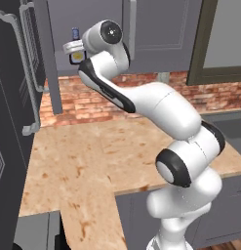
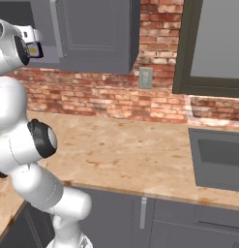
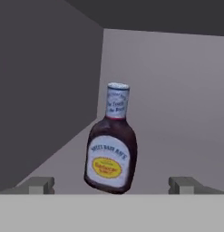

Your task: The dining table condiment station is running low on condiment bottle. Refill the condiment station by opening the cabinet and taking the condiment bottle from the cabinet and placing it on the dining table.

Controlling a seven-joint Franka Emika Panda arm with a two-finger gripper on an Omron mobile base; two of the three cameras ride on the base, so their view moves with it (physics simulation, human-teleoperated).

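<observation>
With the cabinet [image 1: 156, 29] open, I have my fingers [image 3: 111, 185] spread wide just short of the condiment bottle [image 3: 111, 144] standing on the shelf inside, so next I push in and close around its body.

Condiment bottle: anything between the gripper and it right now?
Nothing visible. In the hand view the condiment bottle stands alone inside the cabinet, centred ahead of the open gripper, with bare shelf between the fingertips and the bottle.

Condiment bottle [image 1: 75, 45] mostly hidden behind arm's wrist; label print [image 3: 107, 159] too blurred to read.
</observation>
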